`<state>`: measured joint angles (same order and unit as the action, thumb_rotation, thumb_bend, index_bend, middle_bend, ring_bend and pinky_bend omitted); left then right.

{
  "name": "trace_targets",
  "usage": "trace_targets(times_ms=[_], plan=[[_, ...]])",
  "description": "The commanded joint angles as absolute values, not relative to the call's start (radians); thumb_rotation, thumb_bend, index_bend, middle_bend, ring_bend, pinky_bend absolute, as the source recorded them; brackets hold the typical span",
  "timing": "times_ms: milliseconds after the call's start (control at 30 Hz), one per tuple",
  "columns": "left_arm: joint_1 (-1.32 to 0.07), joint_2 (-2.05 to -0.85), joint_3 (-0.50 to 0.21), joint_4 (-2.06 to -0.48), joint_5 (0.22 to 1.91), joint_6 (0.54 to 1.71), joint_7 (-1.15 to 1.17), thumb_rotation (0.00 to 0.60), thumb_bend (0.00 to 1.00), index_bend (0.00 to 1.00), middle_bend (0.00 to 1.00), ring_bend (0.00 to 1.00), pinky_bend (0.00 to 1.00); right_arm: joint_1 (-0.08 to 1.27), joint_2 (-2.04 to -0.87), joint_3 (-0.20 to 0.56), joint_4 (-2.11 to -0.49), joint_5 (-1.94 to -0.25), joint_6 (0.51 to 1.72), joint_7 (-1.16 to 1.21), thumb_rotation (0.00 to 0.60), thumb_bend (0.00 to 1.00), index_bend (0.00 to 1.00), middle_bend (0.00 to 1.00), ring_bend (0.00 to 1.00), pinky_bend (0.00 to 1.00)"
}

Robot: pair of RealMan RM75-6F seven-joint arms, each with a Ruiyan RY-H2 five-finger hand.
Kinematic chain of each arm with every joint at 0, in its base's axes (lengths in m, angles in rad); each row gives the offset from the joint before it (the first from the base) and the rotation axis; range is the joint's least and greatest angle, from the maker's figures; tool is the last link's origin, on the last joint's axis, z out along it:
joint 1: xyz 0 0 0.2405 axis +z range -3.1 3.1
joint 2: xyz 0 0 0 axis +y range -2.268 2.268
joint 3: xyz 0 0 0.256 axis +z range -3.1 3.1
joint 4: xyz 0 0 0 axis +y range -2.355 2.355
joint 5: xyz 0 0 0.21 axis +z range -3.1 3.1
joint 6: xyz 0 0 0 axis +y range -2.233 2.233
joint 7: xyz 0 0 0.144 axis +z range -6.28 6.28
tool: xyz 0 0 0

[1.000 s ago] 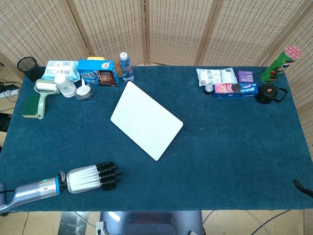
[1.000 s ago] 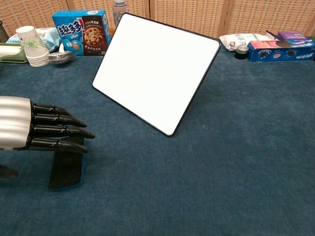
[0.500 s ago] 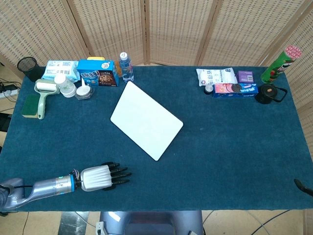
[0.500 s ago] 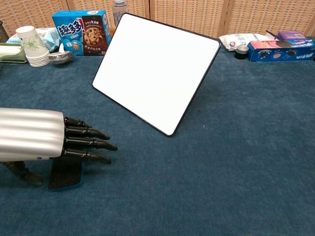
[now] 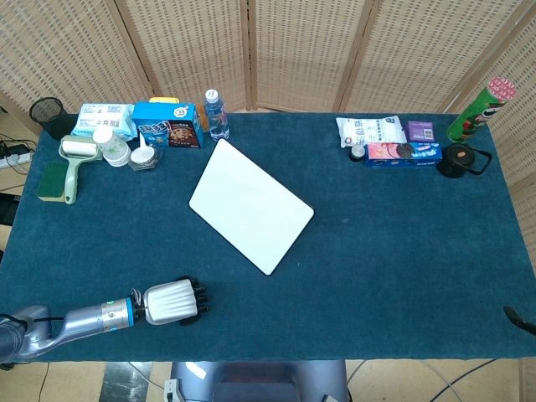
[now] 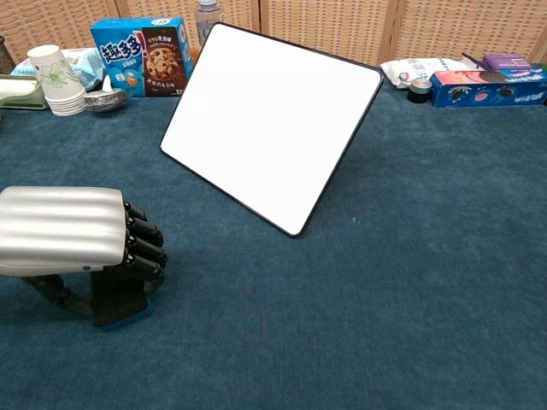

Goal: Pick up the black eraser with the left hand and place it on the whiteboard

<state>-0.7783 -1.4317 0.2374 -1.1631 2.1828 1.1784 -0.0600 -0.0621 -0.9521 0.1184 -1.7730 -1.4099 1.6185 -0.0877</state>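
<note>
Curling down over the black eraser [image 6: 120,301], the left hand [image 6: 73,232] has its dark fingers [image 6: 144,249] folded over the eraser's top and far edge, with the thumb side tucked underneath at the near left. From the chest view this reads as a grasp closing on the eraser, though I cannot tell whether the block has left the cloth; its blue underside still looks to be touching the table [image 6: 410,282].

Taking the whiteboard [image 5: 250,203] as the landmark, the eraser sits well to the near left of it, off the board's near corner, close to the table's front edge. In the head view the eraser is almost wholly hidden beneath the hand [image 5: 172,302]. Its long axis appears to run roughly front to back, so the fingers wrap across the short width.

The relation the next move turns on is simple: the whiteboard lies ahead and to the right of the hand, its long axis slanting from far left to near right. Carrying the eraser that way should bring it first over the board's near corner.

The left hand is plainly the nearer one. Of the right arm only a dark tip shows at the table's near right edge in the head view, far from the board, and its hand is out of sight.
</note>
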Motion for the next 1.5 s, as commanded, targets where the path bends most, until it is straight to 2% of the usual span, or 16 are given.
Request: trace_targets(times_ms=[33, 300, 600, 767, 1067, 1500], plan=[[-0.764, -1.445, 0.231, -1.143, 2.172, 1.226, -0.041, 0.600, 0.25, 0.47, 0.49, 0.40, 0.51, -0.062, -0.952, 0.118, -1.773, -1.410, 1.618, -0.088, 0.600, 0.00, 0.04, 0.00, 0.02, 0.00], [-0.741, -1.443, 0.167, -1.111, 2.104, 1.352, -0.050, 0.600, 0.25, 0.48, 0.49, 0.41, 0.52, -0.061, -0.950, 0.114, -1.777, -1.415, 1.614, -0.085, 0.600, 0.00, 0.04, 0.00, 0.02, 0.00], [-0.771, -1.509, 0.006, -0.959, 1.977, 1.471, -0.097, 0.600, 0.25, 0.48, 0.49, 0.41, 0.52, -0.060, -0.945, 0.109, -1.781, -1.421, 1.608, -0.078, 0.600, 0.00, 0.04, 0.00, 0.02, 0.00], [-0.806, -1.571, -0.050, -0.900, 1.911, 1.457, -0.119, 0.600, 0.25, 0.48, 0.49, 0.41, 0.51, -0.058, -0.943, 0.107, -1.783, -1.419, 1.601, -0.074, 0.600, 0.00, 0.04, 0.00, 0.02, 0.00], [-0.880, -1.702, -0.098, -0.782, 1.836, 1.392, -0.112, 0.600, 0.24, 0.48, 0.49, 0.41, 0.51, -0.051, -0.939, 0.107, -1.779, -1.411, 1.584, -0.061, 0.600, 0.00, 0.04, 0.00, 0.03, 0.00], [-0.971, -1.848, -0.119, -0.599, 1.769, 1.337, -0.127, 0.600, 0.24, 0.48, 0.49, 0.41, 0.50, -0.042, -0.929, 0.112, -1.771, -1.390, 1.559, -0.031, 0.600, 0.00, 0.05, 0.00, 0.03, 0.00]])
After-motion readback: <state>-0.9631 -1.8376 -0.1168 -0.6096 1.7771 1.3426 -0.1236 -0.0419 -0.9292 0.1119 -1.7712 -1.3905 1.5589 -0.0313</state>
